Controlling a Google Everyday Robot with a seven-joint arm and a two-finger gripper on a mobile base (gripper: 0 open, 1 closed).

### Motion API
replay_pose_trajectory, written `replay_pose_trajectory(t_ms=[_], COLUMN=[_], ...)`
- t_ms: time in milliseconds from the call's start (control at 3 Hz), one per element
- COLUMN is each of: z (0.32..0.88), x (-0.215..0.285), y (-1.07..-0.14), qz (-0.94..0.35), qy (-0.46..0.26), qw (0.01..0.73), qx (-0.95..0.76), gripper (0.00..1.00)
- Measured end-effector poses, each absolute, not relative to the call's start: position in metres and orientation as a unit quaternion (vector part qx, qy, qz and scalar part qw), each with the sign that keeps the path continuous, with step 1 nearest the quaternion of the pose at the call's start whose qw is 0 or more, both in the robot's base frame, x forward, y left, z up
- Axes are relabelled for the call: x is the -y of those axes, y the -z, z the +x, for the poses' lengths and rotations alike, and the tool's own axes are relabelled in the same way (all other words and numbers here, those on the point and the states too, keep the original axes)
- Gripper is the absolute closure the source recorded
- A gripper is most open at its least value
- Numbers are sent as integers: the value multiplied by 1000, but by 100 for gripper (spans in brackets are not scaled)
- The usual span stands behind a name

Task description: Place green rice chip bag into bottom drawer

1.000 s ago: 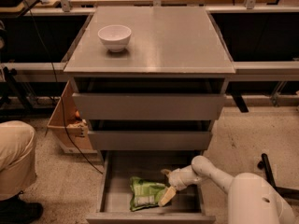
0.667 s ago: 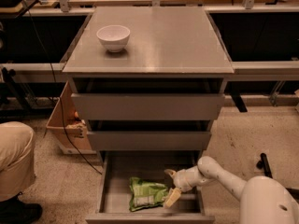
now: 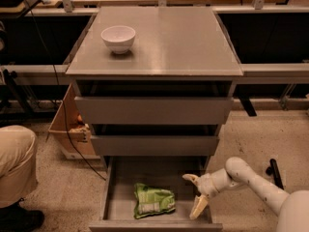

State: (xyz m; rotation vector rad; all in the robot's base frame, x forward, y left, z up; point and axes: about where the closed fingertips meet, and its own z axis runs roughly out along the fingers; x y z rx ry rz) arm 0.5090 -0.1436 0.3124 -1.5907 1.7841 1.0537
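Observation:
The green rice chip bag [image 3: 153,200] lies flat inside the bottom drawer [image 3: 120,178], which is pulled out from the grey cabinet, near its front. My gripper [image 3: 195,195] is at the drawer's right side, just right of the bag and apart from it. Its two pale fingers [image 3: 199,206] are spread wide and hold nothing. The white arm [image 3: 251,182] reaches in from the lower right.
A white bowl [image 3: 118,37] stands on the cabinet top [image 3: 183,37] at the back left. The two upper drawers [image 3: 154,110] are closed. A cardboard box [image 3: 67,129] sits left of the cabinet. A person's knee [image 3: 17,163] is at the lower left.
My gripper has moved right and away from the bag, which stays lying in the drawer. The arm has drawn back toward the drawer's right edge.

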Motion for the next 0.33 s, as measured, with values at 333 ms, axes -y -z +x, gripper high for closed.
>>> replay_pose_trajectory(t_ms=[333], z=[509], x=[144], y=[-312], qz=[-588], qy=[-389], qw=[262], qx=[-659], gripper=[0])
